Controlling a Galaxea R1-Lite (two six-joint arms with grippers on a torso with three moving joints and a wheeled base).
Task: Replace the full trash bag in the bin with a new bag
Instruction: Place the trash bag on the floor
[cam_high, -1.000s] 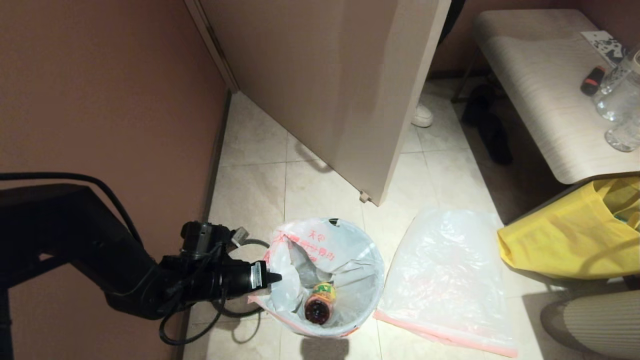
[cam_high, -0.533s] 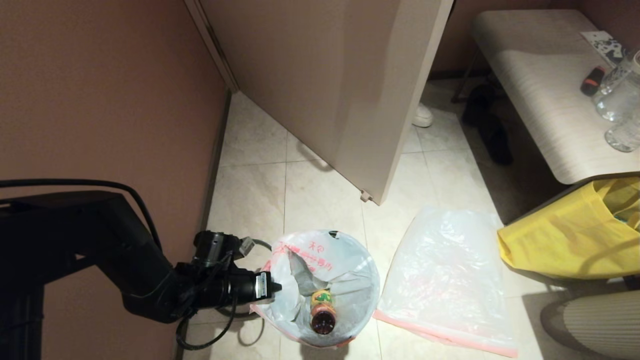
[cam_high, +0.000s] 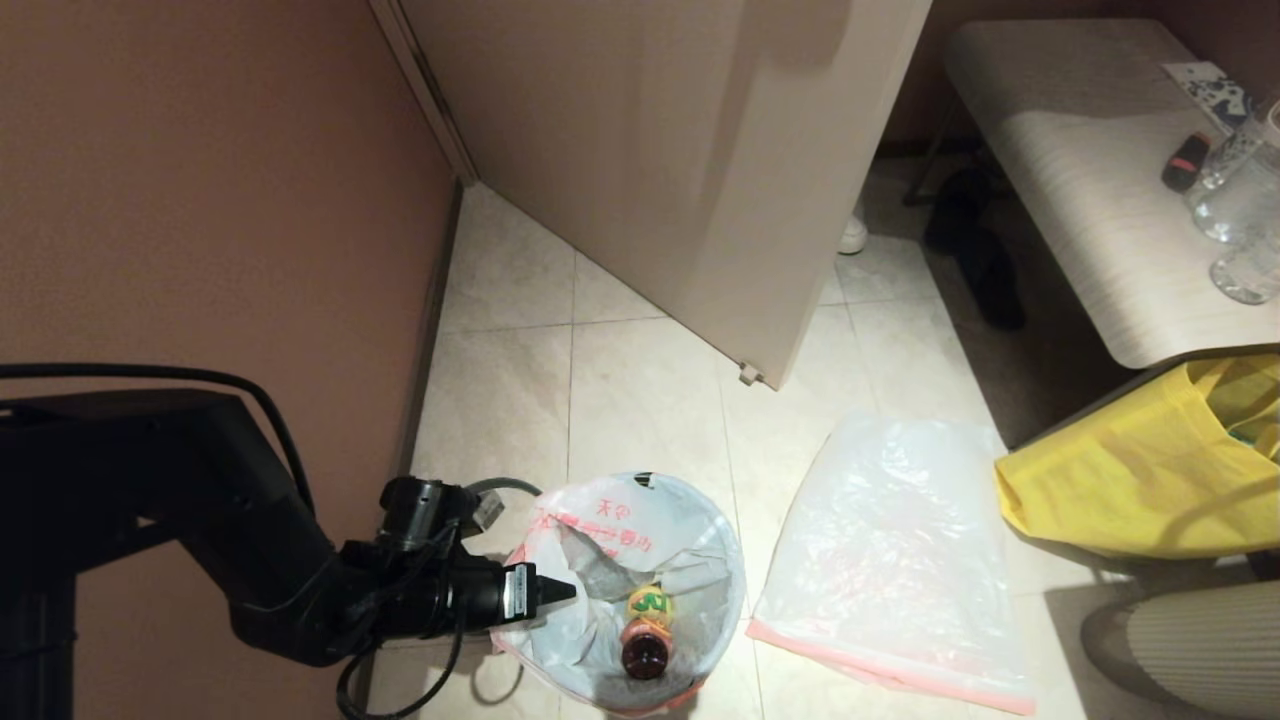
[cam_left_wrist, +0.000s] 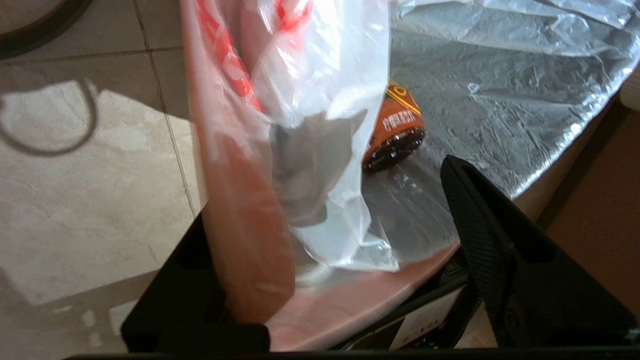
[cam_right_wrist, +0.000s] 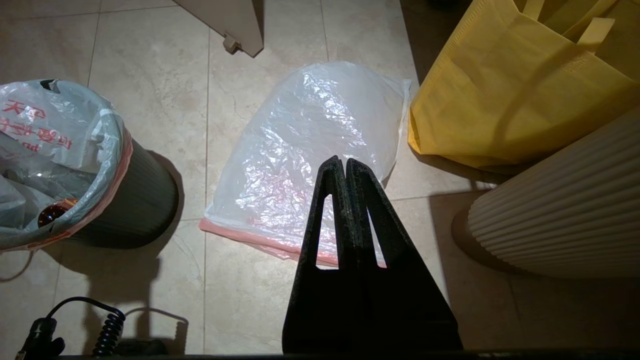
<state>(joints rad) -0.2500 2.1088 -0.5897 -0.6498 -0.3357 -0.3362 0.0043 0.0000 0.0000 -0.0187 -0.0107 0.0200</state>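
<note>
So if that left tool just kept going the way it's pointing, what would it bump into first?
Most likely the full trash bag itself. The left tool sits at the bag's near edge, pointing across its mouth, with loose plastic between its open fingers. Further along lies a bottle, though depth is hard to judge.

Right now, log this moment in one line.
left gripper: open at full trash bag rim | bin: lined | new bag: on floor
</note>
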